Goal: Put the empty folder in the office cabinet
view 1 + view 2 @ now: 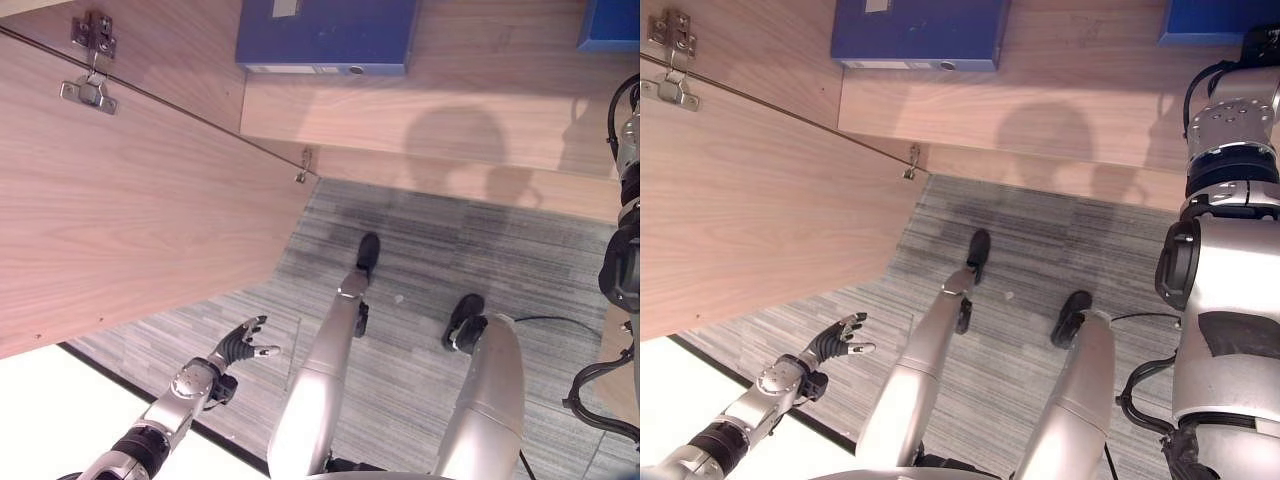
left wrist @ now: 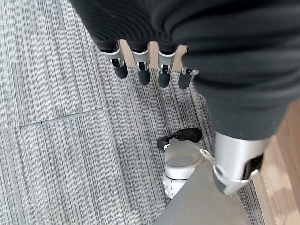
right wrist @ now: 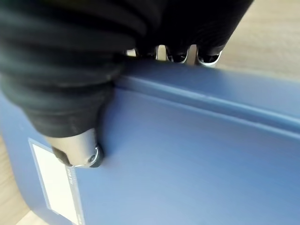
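Note:
My right hand (image 3: 75,84) is shut on a blue folder (image 3: 187,159): the fingers hook over its far edge and the thumb presses on its cover near a white label (image 3: 51,183). That folder shows as a blue corner (image 1: 1210,20) at the far right of the wooden cabinet shelf (image 1: 480,90). I cannot tell whether it rests on the shelf. A second blue folder (image 1: 325,35) lies flat on the same shelf, further left. My left hand (image 1: 243,345) hangs open and low over the carpet, holding nothing.
The cabinet's wooden door (image 1: 120,200) stands open at the left, with a metal hinge (image 1: 92,60) near its top. Grey striped carpet (image 1: 450,260) covers the floor in front of the cabinet.

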`<state>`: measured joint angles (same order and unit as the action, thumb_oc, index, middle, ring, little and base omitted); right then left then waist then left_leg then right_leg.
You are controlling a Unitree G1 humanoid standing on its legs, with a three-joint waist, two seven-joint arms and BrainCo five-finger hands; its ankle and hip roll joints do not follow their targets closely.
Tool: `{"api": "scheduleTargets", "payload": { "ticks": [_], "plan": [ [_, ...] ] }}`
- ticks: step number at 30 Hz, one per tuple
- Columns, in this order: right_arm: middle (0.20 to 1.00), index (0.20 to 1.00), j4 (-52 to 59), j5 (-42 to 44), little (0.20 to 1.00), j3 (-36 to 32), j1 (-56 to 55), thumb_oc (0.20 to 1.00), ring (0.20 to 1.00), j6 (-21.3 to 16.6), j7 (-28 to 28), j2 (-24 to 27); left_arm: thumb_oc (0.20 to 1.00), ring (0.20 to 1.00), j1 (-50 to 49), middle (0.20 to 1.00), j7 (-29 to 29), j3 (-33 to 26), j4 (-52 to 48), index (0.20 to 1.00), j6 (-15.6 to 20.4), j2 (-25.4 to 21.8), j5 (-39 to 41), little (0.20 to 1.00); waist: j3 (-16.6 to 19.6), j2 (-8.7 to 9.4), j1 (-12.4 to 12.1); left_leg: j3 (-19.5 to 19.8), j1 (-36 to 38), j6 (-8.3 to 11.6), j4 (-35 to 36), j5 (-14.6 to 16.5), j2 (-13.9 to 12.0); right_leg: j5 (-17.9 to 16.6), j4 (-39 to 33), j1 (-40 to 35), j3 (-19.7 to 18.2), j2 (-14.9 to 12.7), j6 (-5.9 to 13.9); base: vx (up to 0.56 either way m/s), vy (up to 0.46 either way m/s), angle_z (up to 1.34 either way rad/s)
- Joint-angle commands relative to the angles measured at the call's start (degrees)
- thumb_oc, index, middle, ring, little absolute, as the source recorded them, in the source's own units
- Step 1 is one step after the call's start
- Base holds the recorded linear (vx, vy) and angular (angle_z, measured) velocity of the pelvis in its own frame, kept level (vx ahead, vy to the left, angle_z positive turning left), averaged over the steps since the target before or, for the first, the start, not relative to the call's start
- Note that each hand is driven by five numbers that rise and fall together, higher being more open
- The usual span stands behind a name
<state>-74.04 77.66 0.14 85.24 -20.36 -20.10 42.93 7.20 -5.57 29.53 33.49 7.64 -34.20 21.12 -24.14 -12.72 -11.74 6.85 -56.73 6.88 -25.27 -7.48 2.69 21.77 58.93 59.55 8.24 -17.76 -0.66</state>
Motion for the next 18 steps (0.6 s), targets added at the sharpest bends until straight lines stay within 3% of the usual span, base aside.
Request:
{"api": "scheduleTargets", "payload": {
  "ticks": [1,2,3,18],
  "plan": [
    [0.2,0.2,3.16,-1.85,0.2,5.42,2.87,0.2,0.2,1.43,2.18,3.9,1.0,1.0,1.1,1.0,0.53,-0.37,2.07,1.0,0.95,-3.14,1.21,1.0,0.38,0.33,-0.91,0.67,1.81,-0.76,-9.08,15.23,-1.19,1.68,-4.35,-5.64,-4.95,-0.48,6.49,0.0,0.0,0.0],
    [0.545,0.545,2.83,-1.9,0.545,5.64,3.16,0.545,0.545,1.61,2.14,3.91,1.0,1.0,1.23,1.0,0.56,-0.33,2.1,1.0,1.01,-3.19,1.14,1.0,0.43,0.43,-0.91,0.58,2.02,-0.75,-8.85,15.17,-1.11,1.54,-4.69,-6.04,-4.87,-0.51,6.53,0.0,0.0,0.0],
    [1.0,1.0,1.93,-1.93,1.0,6.19,3.99,1.0,1.0,2.1,2.07,4.01,1.0,1.0,1.41,1.0,0.66,-0.48,2.22,1.0,0.96,-3.28,1.35,1.0,0.63,0.53,-1.03,0.65,2.71,-0.75,-7.84,15.03,-1.02,1.33,-5.45,-6.77,-4.79,-0.5,6.59,0.0,0.0,0.0],
    [1.0,1.0,-9.42,-6.86,1.0,10.29,7.74,1.0,1.0,11.62,-1.5,6.05,1.0,1.0,2.41,1.0,1.88,0.16,3.21,1.0,0.44,-4.4,1.17,1.0,1.0,2.17,-0.98,1.24,5.22,-0.35,-4.75,14.0,-1.08,0.49,-8.33,-10.5,-3.27,-0.69,6.38,0.0,-0.004,0.02]
  ]
}}
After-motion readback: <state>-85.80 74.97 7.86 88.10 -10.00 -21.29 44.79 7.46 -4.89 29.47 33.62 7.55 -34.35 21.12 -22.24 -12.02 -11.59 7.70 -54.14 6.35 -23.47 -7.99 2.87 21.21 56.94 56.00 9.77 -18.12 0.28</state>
